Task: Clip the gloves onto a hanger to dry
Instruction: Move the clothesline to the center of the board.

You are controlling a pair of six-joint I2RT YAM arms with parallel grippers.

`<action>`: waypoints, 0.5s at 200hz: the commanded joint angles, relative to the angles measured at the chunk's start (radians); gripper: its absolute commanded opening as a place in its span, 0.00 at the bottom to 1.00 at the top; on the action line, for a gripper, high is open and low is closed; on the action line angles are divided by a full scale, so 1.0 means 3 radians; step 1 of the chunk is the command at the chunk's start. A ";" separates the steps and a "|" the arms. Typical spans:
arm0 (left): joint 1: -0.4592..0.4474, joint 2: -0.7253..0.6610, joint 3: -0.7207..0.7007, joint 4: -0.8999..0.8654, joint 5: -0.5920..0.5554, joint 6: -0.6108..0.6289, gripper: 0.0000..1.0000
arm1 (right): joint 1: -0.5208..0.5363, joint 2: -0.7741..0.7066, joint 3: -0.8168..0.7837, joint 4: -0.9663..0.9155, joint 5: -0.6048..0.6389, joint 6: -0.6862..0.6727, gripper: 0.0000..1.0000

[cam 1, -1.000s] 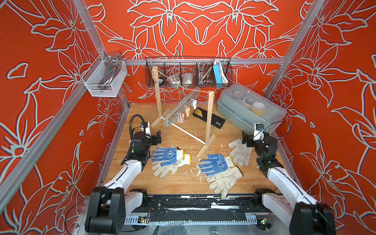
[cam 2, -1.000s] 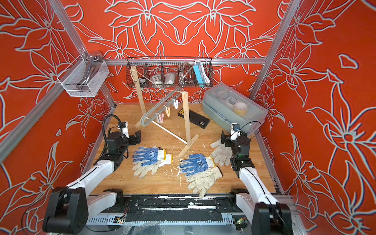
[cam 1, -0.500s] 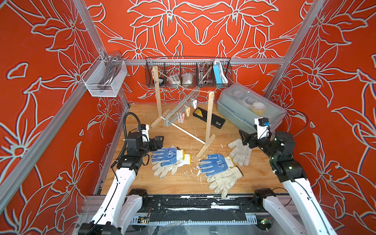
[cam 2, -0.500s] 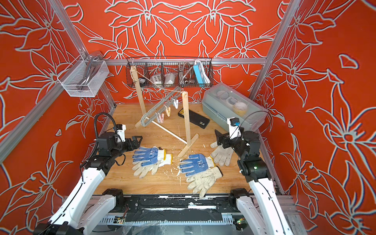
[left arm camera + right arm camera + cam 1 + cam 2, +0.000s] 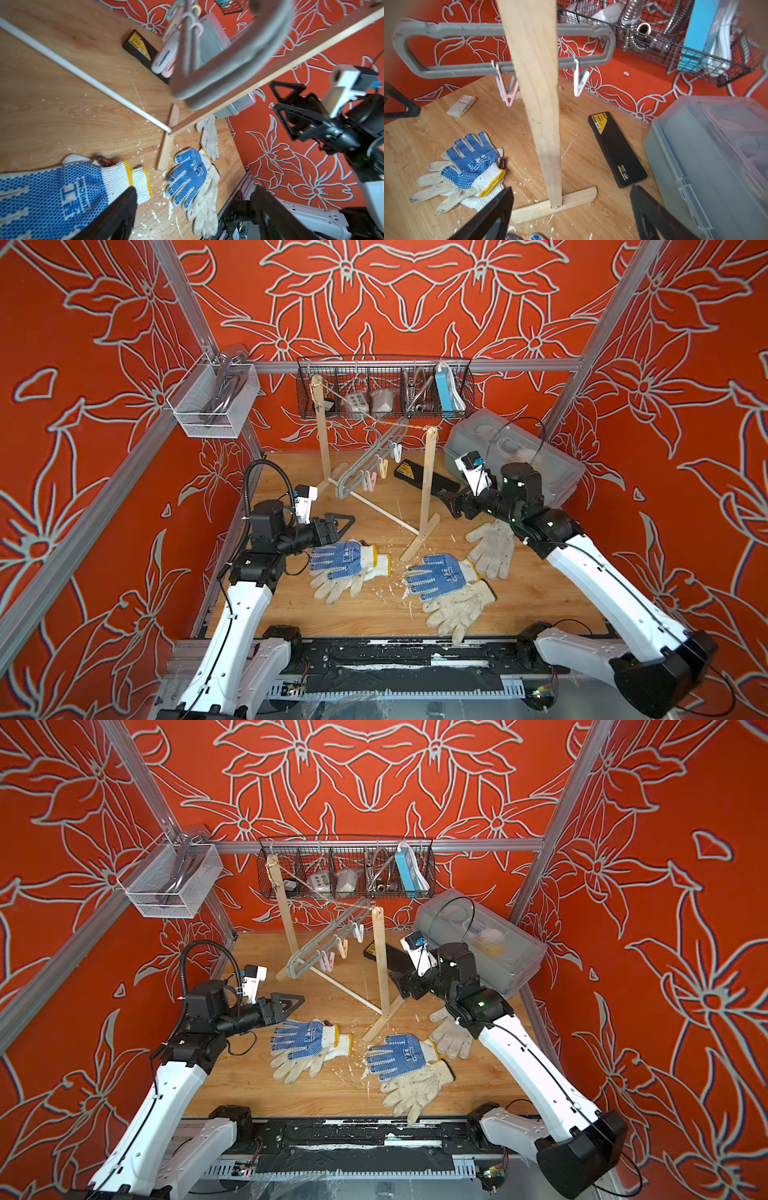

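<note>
Wood tabletop [image 5: 365, 614] bears a rack [image 5: 428, 485] carrying a grey clip hanger [image 5: 365, 460]. Five gloves [image 5: 345, 560] lie by the rack's near foot, unclipped. Left end effector [image 5: 338, 529] and right end effector [image 5: 451, 504] flank the rack, wide open, empty. Advise grasping one yellow-edged cuff [image 5: 376, 562] first.

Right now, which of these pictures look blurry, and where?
Left wrist view: the hanger is close to the lens and smears out of focus, while the gloves are crisp. Right wrist view: the post softens toward its top, and the upper corners dim. Both top views: sharp and evenly lit, with no strong glare.
</note>
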 commanded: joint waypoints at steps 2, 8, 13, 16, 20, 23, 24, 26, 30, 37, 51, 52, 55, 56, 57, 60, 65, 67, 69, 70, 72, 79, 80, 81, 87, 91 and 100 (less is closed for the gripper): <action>-0.0009 -0.0083 0.0168 0.0039 0.0226 -0.0100 0.87 | 0.0018 0.0097 0.0108 0.0274 -0.0194 -0.0032 0.89; -0.0006 -0.0087 0.0199 0.0031 0.0216 -0.0082 0.87 | 0.0015 0.0127 0.0098 0.0335 -0.0237 -0.0022 0.88; -0.0009 -0.0088 0.0230 0.0031 0.0201 -0.0070 0.88 | 0.0016 0.0158 0.0100 0.0381 -0.0268 -0.0019 0.87; -0.0006 -0.0088 0.0242 0.0038 0.0192 -0.0067 0.88 | 0.0018 0.0177 0.0104 0.0409 -0.0278 -0.0021 0.87; -0.0009 -0.0088 0.0257 0.0053 0.0179 -0.0062 0.88 | 0.0017 0.0201 0.0112 0.0442 -0.0304 -0.0021 0.87; -0.0009 -0.0088 0.0267 0.0063 0.0170 -0.0057 0.88 | 0.0019 0.0223 0.0123 0.0456 -0.0319 -0.0025 0.86; -0.0009 -0.0086 0.0273 0.0065 0.0164 -0.0053 0.88 | 0.0017 0.0229 0.0125 0.0465 -0.0324 -0.0025 0.86; -0.0009 -0.0084 0.0280 0.0072 0.0163 -0.0050 0.88 | 0.0016 0.0243 0.0133 0.0490 -0.0332 -0.0026 0.85; -0.0009 -0.0075 0.0305 0.0081 0.0159 -0.0033 0.88 | 0.0017 0.0263 0.0146 0.0527 -0.0353 -0.0022 0.84; -0.0009 -0.0053 0.0350 0.0077 0.0151 -0.0016 0.88 | 0.0018 0.0296 0.0165 0.0603 -0.0405 -0.0016 0.83; -0.0007 0.0004 0.0420 0.0095 0.0157 -0.0008 0.88 | 0.0019 0.0362 0.0216 0.0686 -0.0546 -0.0015 0.81; -0.0006 0.0007 0.0424 0.0099 0.0157 -0.0011 0.88 | 0.0019 0.0362 0.0220 0.0690 -0.0558 -0.0015 0.81; -0.0009 0.0017 0.0434 0.0106 0.0157 -0.0020 0.88 | 0.0017 0.0373 0.0228 0.0699 -0.0588 -0.0020 0.81; -0.0009 0.0021 0.0441 0.0109 0.0157 -0.0021 0.88 | 0.0018 0.0375 0.0231 0.0704 -0.0597 -0.0021 0.81; -0.0009 0.0022 0.0445 0.0111 0.0157 -0.0022 0.88 | 0.0016 0.0379 0.0233 0.0706 -0.0606 -0.0021 0.81; -0.0009 0.0032 0.0455 0.0117 0.0158 -0.0022 0.88 | 0.0016 0.0390 0.0235 0.0720 -0.0631 -0.0016 0.81; -0.0009 0.0044 0.0463 0.0122 0.0162 -0.0023 0.88 | 0.0015 0.0404 0.0237 0.0752 -0.0669 -0.0009 0.81; -0.0009 0.0044 0.0471 0.0127 0.0162 -0.0021 0.88 | 0.0015 0.0411 0.0239 0.0766 -0.0687 -0.0004 0.81; -0.0007 0.0048 0.0473 0.0131 0.0160 -0.0023 0.88 | 0.0015 0.0419 0.0240 0.0773 -0.0701 -0.0004 0.81; -0.0008 0.0052 0.0473 0.0135 0.0158 -0.0023 0.88 | 0.0018 0.0421 0.0242 0.0782 -0.0710 0.0002 0.81; -0.0009 0.0054 0.0477 0.0141 0.0158 -0.0015 0.88 | 0.0017 0.0433 0.0247 0.0792 -0.0717 0.0009 0.81; -0.0009 0.0059 0.0479 0.0158 0.0145 -0.0016 0.88 | 0.0016 0.0470 0.0267 0.0808 -0.0725 0.0020 0.79; -0.0006 0.0059 0.0479 0.0158 0.0143 -0.0014 0.88 | 0.0015 0.0475 0.0269 0.0810 -0.0724 0.0020 0.79; -0.0008 0.0060 0.0479 0.0161 0.0143 -0.0014 0.88 | 0.0017 0.0480 0.0272 0.0810 -0.0724 0.0020 0.79; -0.0009 0.0069 0.0483 0.0169 0.0137 -0.0002 0.88 | 0.0019 0.0507 0.0281 0.0832 -0.0710 0.0020 0.77; -0.0007 0.0076 0.0486 0.0169 0.0133 0.0007 0.88 | 0.0019 0.0519 0.0281 0.0852 -0.0687 0.0025 0.75; -0.0007 0.0095 0.0500 0.0171 0.0127 0.0014 0.88 | 0.0016 0.0535 0.0281 0.0888 -0.0634 0.0021 0.71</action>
